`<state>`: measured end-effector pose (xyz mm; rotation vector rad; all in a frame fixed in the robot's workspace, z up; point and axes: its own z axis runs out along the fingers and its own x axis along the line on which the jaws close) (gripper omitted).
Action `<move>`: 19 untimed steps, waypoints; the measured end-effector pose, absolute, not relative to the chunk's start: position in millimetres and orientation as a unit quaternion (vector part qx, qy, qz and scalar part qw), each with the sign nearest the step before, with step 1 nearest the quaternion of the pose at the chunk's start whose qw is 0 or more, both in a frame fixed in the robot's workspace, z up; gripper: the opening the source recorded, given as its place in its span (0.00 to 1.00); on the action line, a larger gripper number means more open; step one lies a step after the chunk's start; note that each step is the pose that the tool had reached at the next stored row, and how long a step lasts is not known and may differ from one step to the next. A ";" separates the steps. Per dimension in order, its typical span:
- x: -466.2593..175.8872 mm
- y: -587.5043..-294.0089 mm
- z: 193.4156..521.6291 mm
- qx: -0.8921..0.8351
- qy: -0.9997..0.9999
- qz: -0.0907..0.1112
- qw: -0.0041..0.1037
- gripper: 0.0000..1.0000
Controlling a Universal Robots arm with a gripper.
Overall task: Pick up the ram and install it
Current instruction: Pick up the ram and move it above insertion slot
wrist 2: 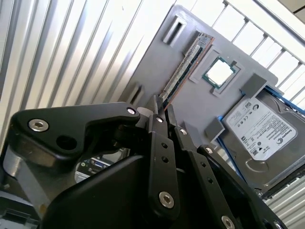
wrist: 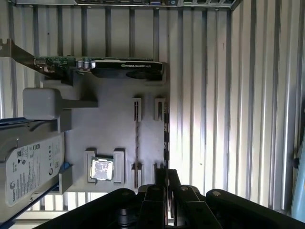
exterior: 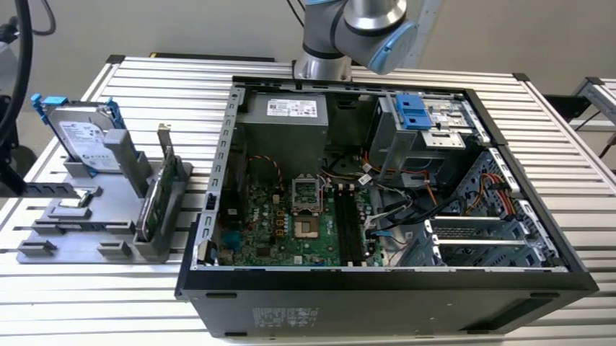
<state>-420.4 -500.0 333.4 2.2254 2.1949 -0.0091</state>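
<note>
Ram (wrist 2: 183, 69) picked up
held above the grey tray (exterior: 72, 232), exterior view's left; gripper (wrist 2: 161, 109) jaws narrow, closed on the ram, nothing installed.

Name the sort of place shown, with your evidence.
Likely a robot bench for computer assembly: an open computer case on a slatted table, a hard drive in a grey holder, a robot arm.

A grey tray (wrist: 109, 124) lies on a striped metal table (wrist: 228, 105). Near the middle of the picture, a thin dark ram (wrist: 166, 138) is held above the tray's edge. The black gripper (wrist: 167, 172) is right at one end of it. A shiny chip (wrist: 101, 169) sits between the ram and a big drive (wrist: 28, 167). A card (wrist: 109, 67) stands across the tray's other end.
</note>
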 end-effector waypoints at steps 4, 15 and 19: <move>-420.4 -500.0 338.3 0.712 0.702 -0.003 0.008 0.00; -420.3 -500.0 341.0 0.712 0.702 -0.003 0.008 0.00; -420.4 -500.0 342.4 0.712 0.702 -0.003 0.008 0.00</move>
